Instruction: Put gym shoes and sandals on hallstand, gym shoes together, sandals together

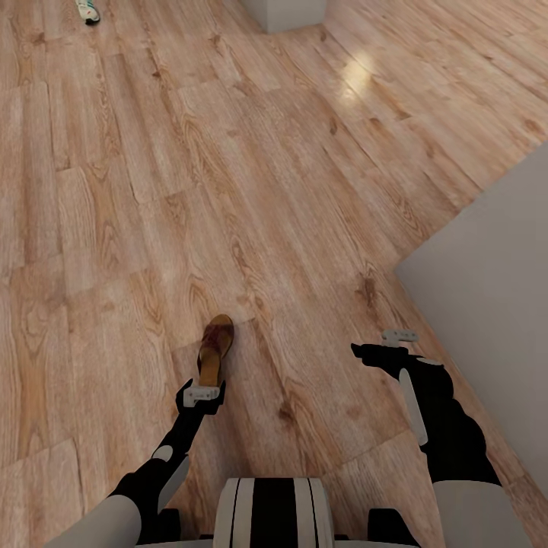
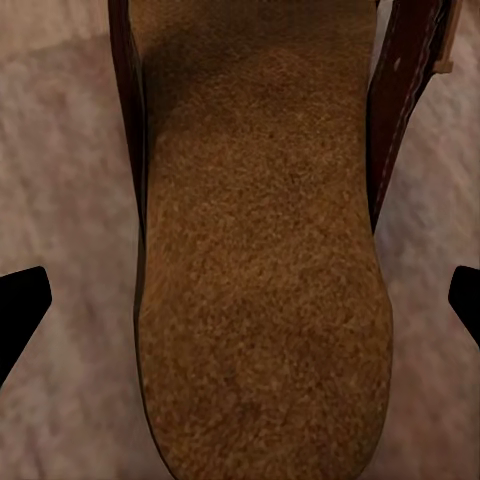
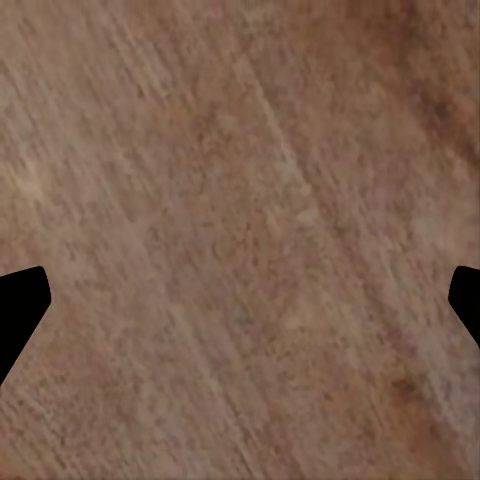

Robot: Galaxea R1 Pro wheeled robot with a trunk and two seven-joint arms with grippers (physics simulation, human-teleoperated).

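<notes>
With its jaws spread wide to either side of the heel, the left gripper is poised over a dark brown leather slip-on sandal with a tan footbed.

Left wrist view: the two dark fingertips stand well apart, clear of the sandal's edges, and nothing is held yet; the footbed lies centred between them, its wide strap further off toward the toe. A sound grasp probably means lowering straight down, then closing across the sole below the strap, so the sandal lifts level. The right gripper hangs with jaws open and empty above the light brown wood-grain plank floor, beside a plain grey wall. One white gym shoe with green trim lies far ahead.
</notes>
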